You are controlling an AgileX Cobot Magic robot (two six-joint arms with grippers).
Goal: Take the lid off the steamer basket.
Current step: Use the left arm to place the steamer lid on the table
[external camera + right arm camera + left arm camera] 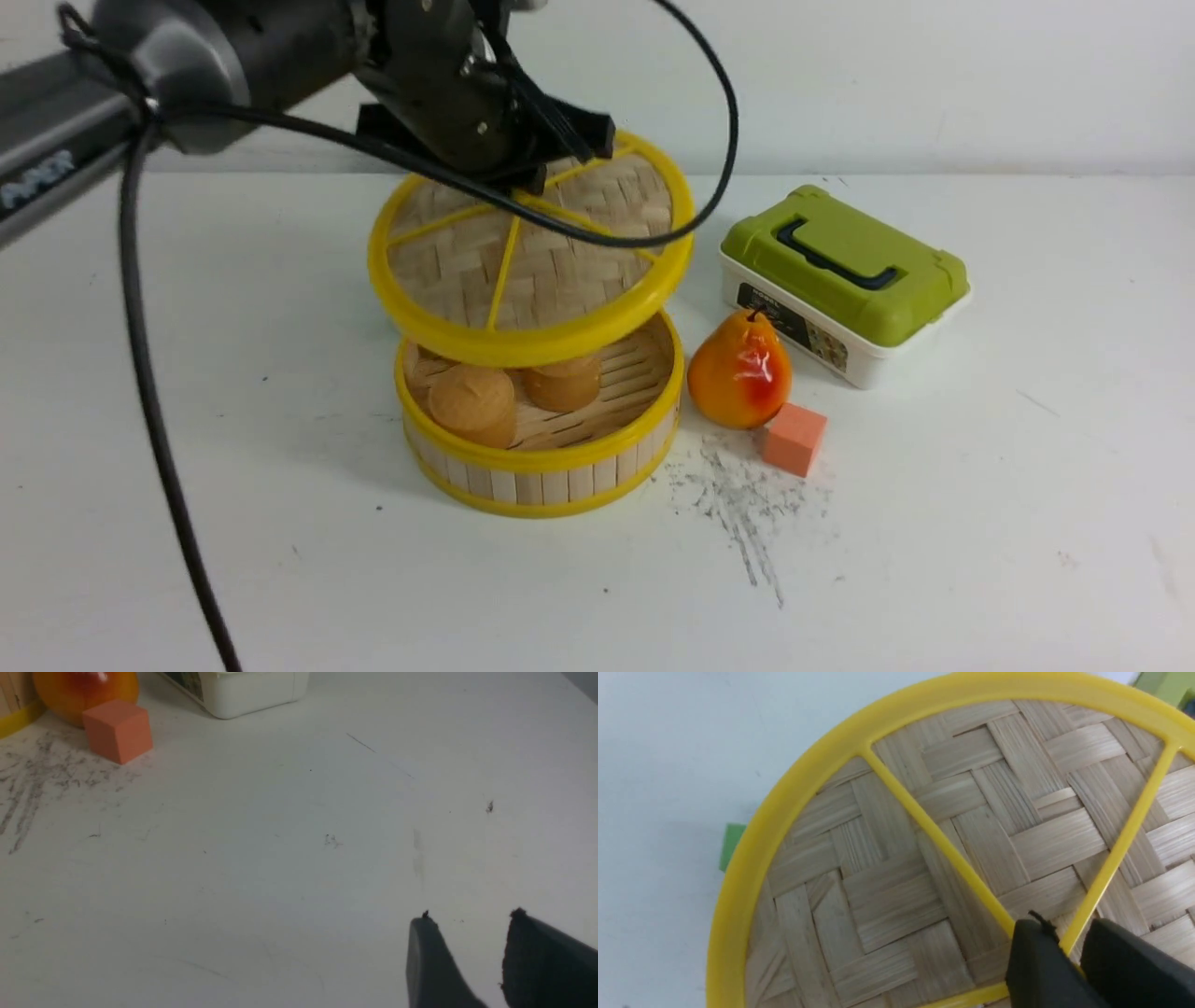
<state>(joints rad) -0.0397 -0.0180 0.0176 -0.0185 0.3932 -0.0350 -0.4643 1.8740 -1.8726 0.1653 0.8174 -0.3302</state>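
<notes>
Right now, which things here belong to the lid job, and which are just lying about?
Job: lid, gripped by the left hand; steamer basket beneath it.
Lying about: tan buns in the basket; pear; orange cube; green-lidded white box; right hand, open, idle.

On the white table [980,523], a white box with an olive-green top [845,285] stands just behind an orange-red pear [739,371]; 1 salmon cube [794,439] sits just beside the pear; grey scuffs [742,504] streak the surface near the cube; 2 tan buns [476,403] lie side by side.
</notes>
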